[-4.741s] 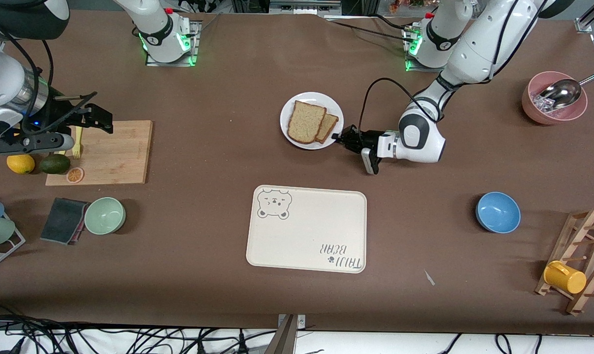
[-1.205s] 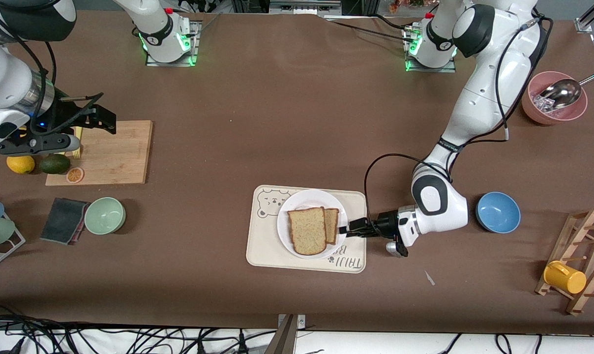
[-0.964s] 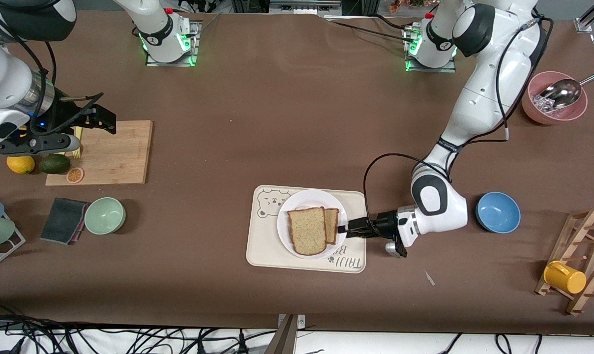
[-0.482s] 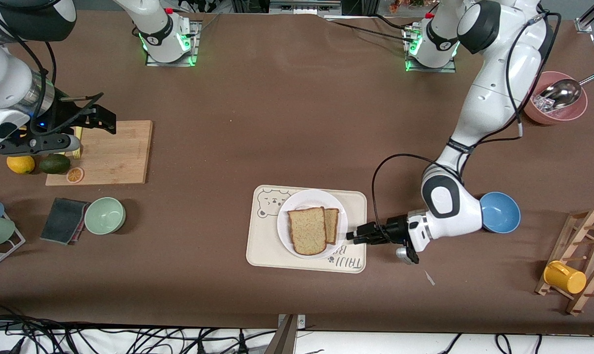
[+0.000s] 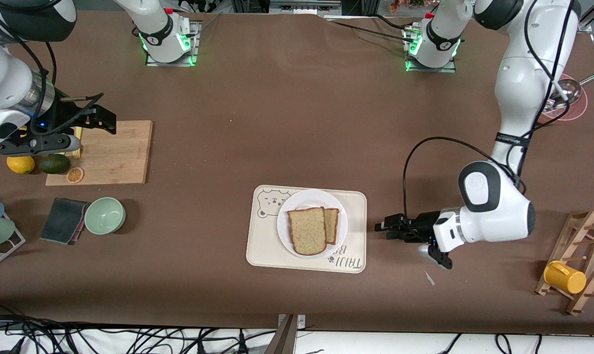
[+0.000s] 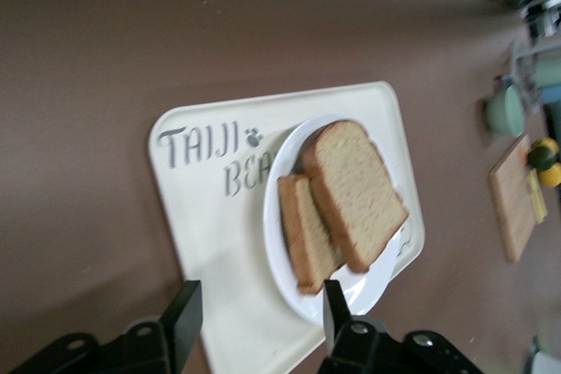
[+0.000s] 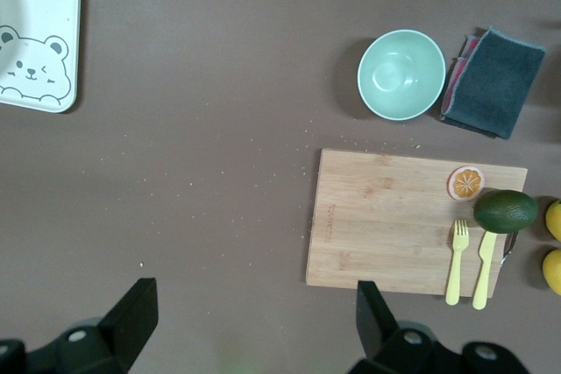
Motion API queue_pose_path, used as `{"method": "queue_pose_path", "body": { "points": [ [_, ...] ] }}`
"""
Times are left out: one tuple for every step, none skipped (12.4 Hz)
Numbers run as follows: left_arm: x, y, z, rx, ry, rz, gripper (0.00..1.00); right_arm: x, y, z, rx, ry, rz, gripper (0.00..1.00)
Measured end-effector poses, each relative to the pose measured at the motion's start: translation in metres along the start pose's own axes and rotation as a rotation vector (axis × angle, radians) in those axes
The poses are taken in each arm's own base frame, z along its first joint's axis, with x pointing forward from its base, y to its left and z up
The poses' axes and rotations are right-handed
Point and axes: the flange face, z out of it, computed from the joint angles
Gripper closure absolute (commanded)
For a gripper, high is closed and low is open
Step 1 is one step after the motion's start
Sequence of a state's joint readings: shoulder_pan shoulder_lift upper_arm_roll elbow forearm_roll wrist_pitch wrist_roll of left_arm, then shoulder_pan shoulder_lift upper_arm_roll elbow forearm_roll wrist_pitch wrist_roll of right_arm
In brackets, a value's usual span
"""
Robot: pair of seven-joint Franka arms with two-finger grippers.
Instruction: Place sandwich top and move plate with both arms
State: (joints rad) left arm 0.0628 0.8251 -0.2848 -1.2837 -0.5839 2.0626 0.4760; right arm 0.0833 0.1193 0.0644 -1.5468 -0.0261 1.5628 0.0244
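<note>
Plate [image 5: 311, 201], round glossy white, under speckled tan sandwich top [image 5: 307, 230]; left gripper [image 5: 381, 228] and right gripper [image 5: 98, 119] both released.

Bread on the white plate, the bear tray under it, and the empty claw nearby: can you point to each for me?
sandwich top [image 5: 307, 230], front view, middle of the larger slice's face.
tray [image 5: 267, 246], front view, bare part beside the plate.
left gripper [image 5: 381, 230], front view, midway between its open fingertips.

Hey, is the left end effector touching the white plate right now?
Apart. The front view shows the left end effector off the tray, with bare brown table between it and the plate.
</note>
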Motion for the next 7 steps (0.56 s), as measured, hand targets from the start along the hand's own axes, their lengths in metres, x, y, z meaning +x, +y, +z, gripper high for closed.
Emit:
{"method": "queue_pose_path", "body": {
  "points": [
    [-0.003,0.002,-0.013,0.034,-0.039,0.011,0.0,0.0,0.0,0.0,0.0,0.0,0.0,0.0],
    [-0.006,0.003,-0.027,0.073,-0.074,0.008,0.0,0.0,0.0,0.0,0.0,0.0,0.0,0.0],
    [-0.009,0.008,-0.043,0.118,-0.109,-0.003,0.0,0.0,0.0,0.0,0.0,0.0,0.0,0.0],
    [-0.012,0.015,-0.058,0.161,-0.146,-0.021,0.0,0.0,0.0,0.0,0.0,0.0,0.0,0.0],
    [-0.015,0.025,-0.074,0.208,-0.174,-0.039,0.0,0.0,0.0,0.0,0.0,0.0,0.0,0.0],
    [-0.017,0.035,-0.09,0.263,-0.192,-0.05,0.0,0.0,0.0,0.0,0.0,0.0,0.0,0.0],
    [-0.02,0.046,-0.105,0.307,-0.205,-0.064,0.0,0.0,0.0,0.0,0.0,0.0,0.0,0.0]
  ]
}}
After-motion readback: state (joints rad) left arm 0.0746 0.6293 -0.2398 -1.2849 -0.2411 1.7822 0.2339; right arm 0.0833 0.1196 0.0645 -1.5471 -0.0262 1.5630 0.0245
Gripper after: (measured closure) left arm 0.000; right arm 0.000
